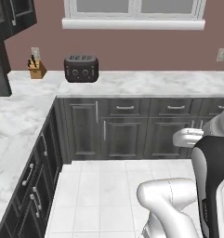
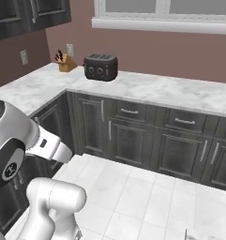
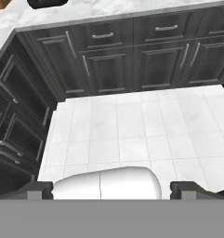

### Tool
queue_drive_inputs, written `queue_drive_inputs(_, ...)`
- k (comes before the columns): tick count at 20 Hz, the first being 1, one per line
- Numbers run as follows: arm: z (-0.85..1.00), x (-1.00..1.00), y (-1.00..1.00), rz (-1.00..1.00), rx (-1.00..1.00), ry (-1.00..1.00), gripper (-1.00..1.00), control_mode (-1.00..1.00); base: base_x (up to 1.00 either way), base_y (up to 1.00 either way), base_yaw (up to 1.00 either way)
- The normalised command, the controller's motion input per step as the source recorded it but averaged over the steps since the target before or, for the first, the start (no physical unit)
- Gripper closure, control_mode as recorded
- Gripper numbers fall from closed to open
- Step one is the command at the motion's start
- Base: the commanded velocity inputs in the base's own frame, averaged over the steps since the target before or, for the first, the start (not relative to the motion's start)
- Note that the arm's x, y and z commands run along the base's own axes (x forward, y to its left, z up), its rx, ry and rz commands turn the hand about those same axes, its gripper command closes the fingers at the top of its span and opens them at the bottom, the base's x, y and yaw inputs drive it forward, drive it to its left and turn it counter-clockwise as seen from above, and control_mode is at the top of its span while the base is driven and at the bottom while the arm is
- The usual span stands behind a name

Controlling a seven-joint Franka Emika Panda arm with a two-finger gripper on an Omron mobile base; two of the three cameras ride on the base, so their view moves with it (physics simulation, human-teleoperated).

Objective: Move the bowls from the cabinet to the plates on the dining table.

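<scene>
Risk: bowls, plates, dining table not in frame; base must drive/turn first, could clip corner drawer cabinets [image 1: 36, 181] on the way.
Risk 2: wall cabinet [image 2: 30, 16] doors look shut w/ bar handle; reaching for bowls before opening = collision.
Arm pose: folded low over white tile floor [image 3: 132, 130], elbow up, hand aimed fwd/down at lower cabinets.
Gripper [image 3: 111, 189]: tips wide apart, nothing between.
Counter: toaster [image 1: 81, 69], knife block [image 1: 36, 69] far off, near wall.

Even, soft light is falling on the whole kitchen, with no strong glare. The white grey-veined marble tabletop [image 1: 146, 83] is looking bright, and the black toaster [image 1: 81, 69] is casting only a faint shadow. The dark wood-grain lower cabinets [image 2: 133, 136] are staying dim. Edges are appearing slightly soft and pixelated.
</scene>
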Motion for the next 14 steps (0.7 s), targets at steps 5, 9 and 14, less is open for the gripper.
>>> queue_drive_inputs(5,0.00,0.00,0.00,0.00,0.00,0.00,-1.00,1.00,-0.04,0.00,0.13)
queue_drive_inputs(9,0.00,0.00,0.00,0.00,0.00,0.00,-1.00,1.00,-0.08,0.04,0.33)
queue_drive_inputs(14,0.00,0.00,0.00,0.00,0.00,0.00,-1.00,1.00,-0.01,0.17,0.37)
